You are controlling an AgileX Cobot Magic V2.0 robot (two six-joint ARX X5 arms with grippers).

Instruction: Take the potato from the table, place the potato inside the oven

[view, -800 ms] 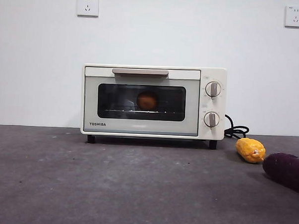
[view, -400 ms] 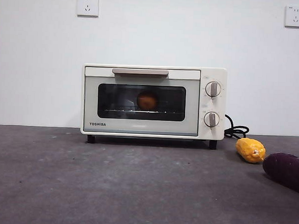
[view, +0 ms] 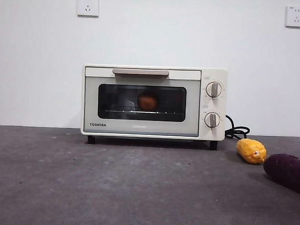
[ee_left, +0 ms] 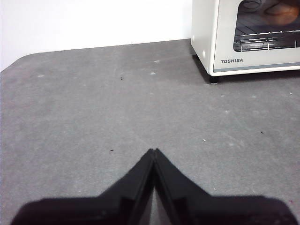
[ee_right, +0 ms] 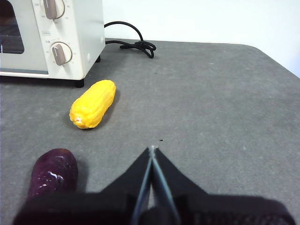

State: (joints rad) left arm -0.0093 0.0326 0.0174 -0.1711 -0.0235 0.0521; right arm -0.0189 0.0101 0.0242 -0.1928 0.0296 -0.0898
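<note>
The orange-brown potato [view: 147,101] lies on the rack inside the cream-white oven [view: 153,101], seen through the dark glass of its shut door. In the left wrist view the potato [ee_left: 282,15] shows again behind the glass of the oven [ee_left: 220,33]. My left gripper [ee_left: 154,152] hangs shut and empty over the bare grey table [view: 112,185], well to the left of the oven. My right gripper [ee_right: 152,149] is shut and empty too, over the table to the right of the oven [ee_right: 70,33]. Neither arm shows in the front view.
A yellow corn piece [view: 251,150] lies right of the oven, with a dark purple vegetable [view: 287,171] nearer the right edge. Both also show in the right wrist view: corn [ee_right: 93,103], purple vegetable [ee_right: 52,172]. The black cord [ee_right: 131,42] coils to the right of the oven.
</note>
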